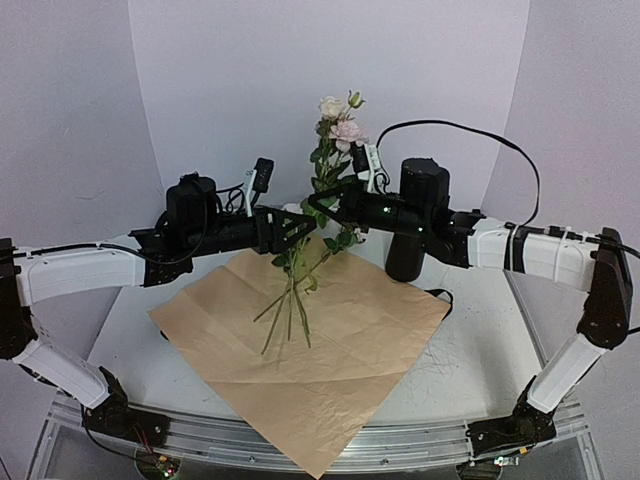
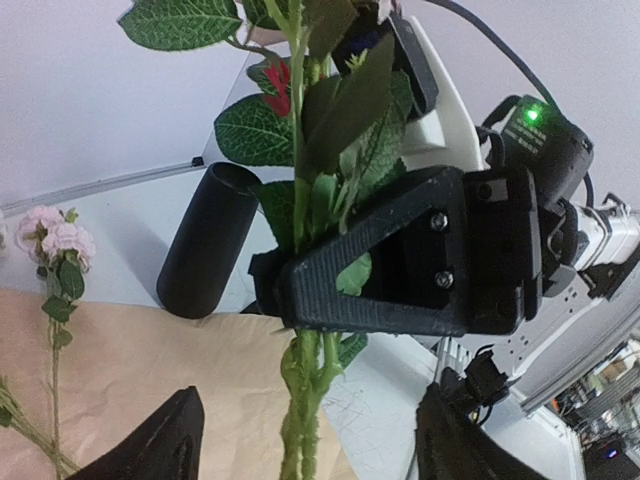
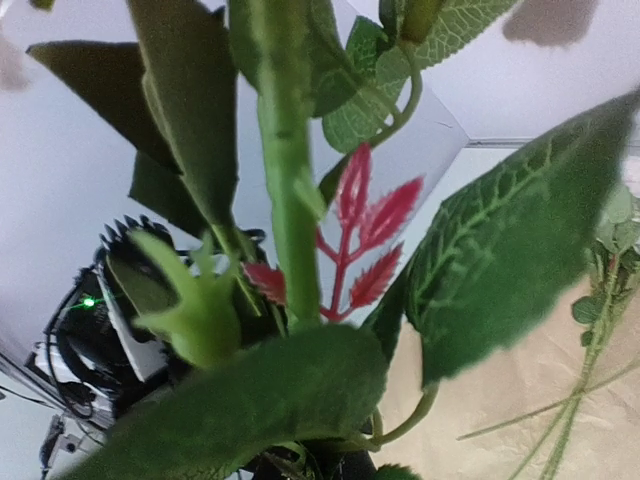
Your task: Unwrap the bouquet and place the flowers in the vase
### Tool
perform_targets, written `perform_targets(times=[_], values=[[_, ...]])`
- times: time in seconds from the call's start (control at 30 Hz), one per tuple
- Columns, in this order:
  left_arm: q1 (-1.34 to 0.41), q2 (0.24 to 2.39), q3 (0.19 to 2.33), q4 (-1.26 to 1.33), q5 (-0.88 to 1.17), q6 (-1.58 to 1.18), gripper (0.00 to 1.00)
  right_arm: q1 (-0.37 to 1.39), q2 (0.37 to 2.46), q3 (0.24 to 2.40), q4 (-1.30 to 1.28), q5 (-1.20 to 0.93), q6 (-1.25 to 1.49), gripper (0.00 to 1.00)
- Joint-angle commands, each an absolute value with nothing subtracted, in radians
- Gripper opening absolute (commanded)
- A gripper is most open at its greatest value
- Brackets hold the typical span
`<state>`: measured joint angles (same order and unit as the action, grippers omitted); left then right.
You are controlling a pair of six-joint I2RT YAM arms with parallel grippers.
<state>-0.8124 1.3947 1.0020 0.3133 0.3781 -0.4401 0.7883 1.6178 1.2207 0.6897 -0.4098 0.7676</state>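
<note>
Your right end effector (image 1: 318,203) clamps the pale pink, green-stemmed flowers (image 1: 345,128) above the tan paper sheet (image 1: 340,340); your left end effector (image 1: 300,230) stands apart.

Bright, soft, even light; shadows on the paper sheet (image 1: 330,360) are faint. In the right wrist view the flowers (image 3: 285,200) crowd the lens, their nearest leaves (image 3: 250,410) blurred.

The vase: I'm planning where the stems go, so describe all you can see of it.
The vase is a matte black cylinder, plain and smooth-looking. It stands upright on the white table at the far edge of the tan paper, its upper part hidden behind the right arm from above. Nothing sticks out of its top. Whether it touches the paper is unclear.
</note>
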Motion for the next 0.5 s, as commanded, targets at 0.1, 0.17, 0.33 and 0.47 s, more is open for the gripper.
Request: perform_targets(times=[0.1,0.17,0.33,0.47], values=[[-0.810,1.359,0.980,0.331,0.310,-0.430,0.85,0.789,1.492,1.308,0.391,-0.045,0.451,0.00],[-0.811,1.356,0.976,0.328,0.287,-0.427,0.86,0.789,1.448,1.297,0.380,0.054,0.395,0.00],[-0.810,1.356,0.980,0.322,0.262,-0.424,0.86,0.788,1.353,1.315,0.373,0.272,0.231,0.00],[-0.810,1.364,0.985,0.319,0.259,-0.427,0.86,0.786,1.335,1.381,0.372,0.383,0.111,0.00]])
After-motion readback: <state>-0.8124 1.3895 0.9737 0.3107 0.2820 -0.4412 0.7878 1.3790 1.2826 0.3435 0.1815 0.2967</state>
